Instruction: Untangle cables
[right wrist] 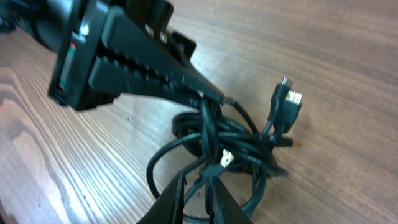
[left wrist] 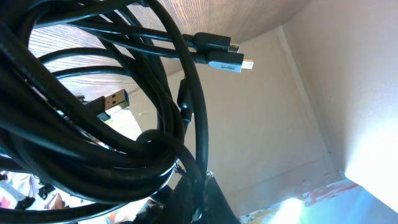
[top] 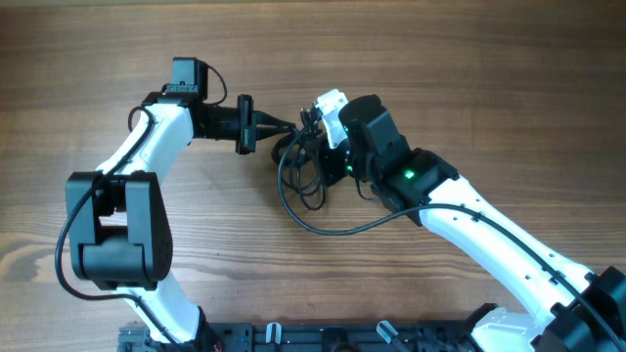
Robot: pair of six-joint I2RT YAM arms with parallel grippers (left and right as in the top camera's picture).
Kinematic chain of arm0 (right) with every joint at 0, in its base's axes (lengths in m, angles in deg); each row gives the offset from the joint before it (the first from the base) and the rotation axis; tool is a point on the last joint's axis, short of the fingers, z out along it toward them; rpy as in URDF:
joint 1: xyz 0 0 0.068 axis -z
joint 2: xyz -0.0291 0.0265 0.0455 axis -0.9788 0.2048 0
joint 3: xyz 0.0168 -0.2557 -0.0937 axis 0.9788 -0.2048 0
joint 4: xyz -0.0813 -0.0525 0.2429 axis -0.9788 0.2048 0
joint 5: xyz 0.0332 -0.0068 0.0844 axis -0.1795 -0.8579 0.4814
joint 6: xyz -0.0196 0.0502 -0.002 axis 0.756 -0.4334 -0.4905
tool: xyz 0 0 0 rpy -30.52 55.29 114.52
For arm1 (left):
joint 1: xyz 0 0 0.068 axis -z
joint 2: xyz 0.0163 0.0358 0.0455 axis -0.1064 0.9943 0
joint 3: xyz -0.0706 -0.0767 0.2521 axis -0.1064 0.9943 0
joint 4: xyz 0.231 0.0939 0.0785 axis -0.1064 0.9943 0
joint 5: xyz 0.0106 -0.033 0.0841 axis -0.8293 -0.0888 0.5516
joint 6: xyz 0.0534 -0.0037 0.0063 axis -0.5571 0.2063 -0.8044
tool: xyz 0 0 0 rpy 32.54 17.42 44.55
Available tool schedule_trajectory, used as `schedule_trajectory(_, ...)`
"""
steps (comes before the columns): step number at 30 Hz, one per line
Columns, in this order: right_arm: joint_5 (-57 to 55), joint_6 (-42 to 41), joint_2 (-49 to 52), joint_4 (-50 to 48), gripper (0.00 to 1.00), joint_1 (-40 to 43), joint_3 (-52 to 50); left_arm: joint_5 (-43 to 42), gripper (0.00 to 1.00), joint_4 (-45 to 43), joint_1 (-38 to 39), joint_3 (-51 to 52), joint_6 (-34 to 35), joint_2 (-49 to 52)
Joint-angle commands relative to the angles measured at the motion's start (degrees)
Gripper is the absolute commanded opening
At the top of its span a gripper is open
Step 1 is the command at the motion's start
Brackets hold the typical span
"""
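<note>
Cables (top: pixel 305 186) in a tangled coil held above table (top: pixel 489 68), near its middle, well away from every edge. Left gripper (right wrist: pixel 208 96) pinched tight on a strand at the coil's top. Right gripper (right wrist: pixel 198 186) low over the loops, fingers narrowly parted about one cord — gripping or not, cannot tell. Plugs (right wrist: pixel 290 101) sticking out sideways.

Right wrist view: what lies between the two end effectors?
Loops of the cables, hanging above the table, as the right wrist view shows.
</note>
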Motion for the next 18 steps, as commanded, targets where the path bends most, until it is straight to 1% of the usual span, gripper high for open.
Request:
schedule_trajectory(1,1.20,1.90,0.22,0.81,0.19,-0.15,0.55,-3.08,0.09,-0.13,0.11,-0.46,0.52,-0.63)
schedule_trajectory(3,1.20,2.97,0.96,0.72,0.23,-0.15,0.55,-3.10,0.08,-0.13,0.11,-0.46,0.52,-0.61)
schedule_trajectory(4,1.16,3.32,1.38,0.61,0.24,-0.15,0.55,-3.10,0.04,-0.13,0.11,-0.46,0.55,-0.61)
schedule_trajectory(8,1.18,6.05,3.82,-1.05,0.28,-0.52,0.55,-4.39,0.04,0.04,0.11,-0.46,2.38,-0.61)
schedule_trajectory(12,1.14,8.07,5.90,-3.52,0.29,-1.75,0.55,-4.57,0.04,1.62,0.11,-0.46,3.41,-0.61)
schedule_trajectory(18,0.09,8.92,6.16,-5.77,0.28,-1.99,0.55,-4.57,0.04,1.60,0.11,-0.46,3.61,-0.61)
